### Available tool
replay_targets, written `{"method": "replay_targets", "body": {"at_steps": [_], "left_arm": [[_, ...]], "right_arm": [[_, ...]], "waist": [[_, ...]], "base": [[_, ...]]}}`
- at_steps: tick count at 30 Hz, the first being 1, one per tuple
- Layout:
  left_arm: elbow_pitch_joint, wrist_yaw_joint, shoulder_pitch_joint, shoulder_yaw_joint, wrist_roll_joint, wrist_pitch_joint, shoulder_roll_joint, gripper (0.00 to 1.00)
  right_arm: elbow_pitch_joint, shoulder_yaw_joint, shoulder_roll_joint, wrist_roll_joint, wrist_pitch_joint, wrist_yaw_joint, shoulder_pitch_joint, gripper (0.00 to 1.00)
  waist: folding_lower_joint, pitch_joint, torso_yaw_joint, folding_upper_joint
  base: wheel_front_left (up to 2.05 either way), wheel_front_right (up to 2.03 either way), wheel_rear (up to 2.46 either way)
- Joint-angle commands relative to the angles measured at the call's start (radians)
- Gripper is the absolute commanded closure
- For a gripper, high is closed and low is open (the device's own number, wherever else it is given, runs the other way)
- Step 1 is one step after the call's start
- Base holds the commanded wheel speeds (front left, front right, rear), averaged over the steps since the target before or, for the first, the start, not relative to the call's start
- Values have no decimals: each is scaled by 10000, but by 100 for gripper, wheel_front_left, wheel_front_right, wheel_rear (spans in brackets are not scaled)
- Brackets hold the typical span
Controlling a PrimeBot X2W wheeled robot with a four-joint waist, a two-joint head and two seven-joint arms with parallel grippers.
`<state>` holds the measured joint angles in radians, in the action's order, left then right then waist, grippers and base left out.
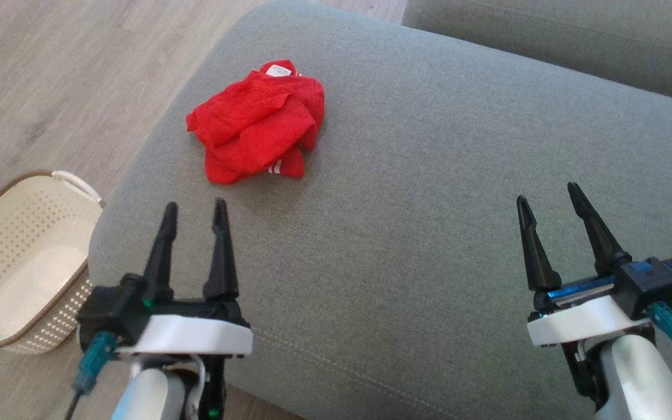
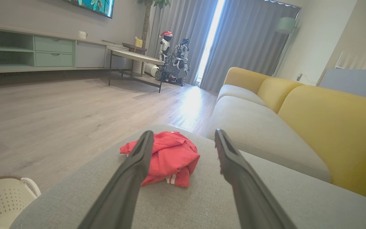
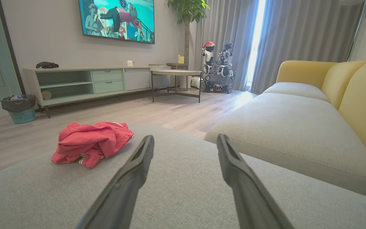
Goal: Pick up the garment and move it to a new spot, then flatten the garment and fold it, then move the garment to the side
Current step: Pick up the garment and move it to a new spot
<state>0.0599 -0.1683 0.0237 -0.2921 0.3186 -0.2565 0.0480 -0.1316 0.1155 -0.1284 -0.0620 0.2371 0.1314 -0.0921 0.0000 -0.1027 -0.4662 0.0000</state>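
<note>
**A:** What's the cushion made of?

**B:** The grey cushion [image 1: 429, 204] is a broad, thick pad with rounded corners. Its cover is a fine matte weave, and a stitched seam runs along the near edge.

**A:** And around it?

**B:** Off the cushion's left edge, on the pale wood-grain floor [image 1: 50, 76], stands a cream plastic basket [image 1: 21, 245]. Rows of small holes pierce its walls, a brown woven band runs round the rim, and it has a white loop handle. Beyond the cushion's far right side there are smooth, rounded yellow backrests [image 2: 329, 127].

**A:** Where's the garment?

**B:** The garment [image 1: 257, 119] lies on the far left part of the cushion, close to its left edge. It's thin red cloth crumpled into a loose, lumpy heap of soft folds. A small white label [image 1: 279, 70] shows at the heap's far side, and short white stripes [image 1: 275, 168] peek out at its near side.

**A:** The grippers?

**B:** The left gripper [image 1: 195, 207] hovers over the cushion's near left corner, short of the garment. The right gripper [image 1: 548, 191] is over the cushion's near right part, well apart from the garment. Both have long, dark, matte fingers tapering to points, set on white housings. Both are released, with fingers spread and nothing between them
</note>
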Motion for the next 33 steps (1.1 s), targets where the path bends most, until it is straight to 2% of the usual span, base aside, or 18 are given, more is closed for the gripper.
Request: {"method": "replay_targets", "body": {"at_steps": [1, 7, 13, 18, 23, 27, 33], "left_arm": [[393, -88, 322, 458, 60, -53, 22, 0], [386, -64, 807, 932, 123, -53, 22, 0], [-528, 490, 2040, 1693, -107, -53, 22, 0], [-2401, 1111, 3515, 2151, -196, -53, 77, 0], [-4616, 1429, 5230, 2156, -185, 368, 493, 0], [-6043, 1548, 6458, 2167, -139, 1013, 817, 0], [-7799, 1461, 7764, 2056, -365, 1653, 1325, 0]], "right_arm": [[377, 200, -126, -88, -28, -7, -187, 0], [774, 65, -352, -13, -243, -7, -339, 0], [1509, -218, -788, 156, -650, -7, -658, 0], [2293, -471, -1224, 246, -1068, -7, -867, 0], [2917, -579, -1542, 236, -1369, -7, -982, 0], [3253, -553, -1651, 222, -1485, -7, -1084, 0], [3444, -543, -1575, 250, -1511, -7, -1161, 0]], "waist": [[0, -85, 50, 0], [0, -703, 250, 0], [0, -1716, 516, 0], [0, -2677, 732, 0], [0, -3335, 976, 0], [0, -3725, 1210, 0], [0, -4057, 1557, 0]], "base": [[0, 0, 0], [0, 0, 0], [0, 0, 0], [0, 0, 0], [0, 0, 0], [0, 0, 0], [0, 0, 0]]}}
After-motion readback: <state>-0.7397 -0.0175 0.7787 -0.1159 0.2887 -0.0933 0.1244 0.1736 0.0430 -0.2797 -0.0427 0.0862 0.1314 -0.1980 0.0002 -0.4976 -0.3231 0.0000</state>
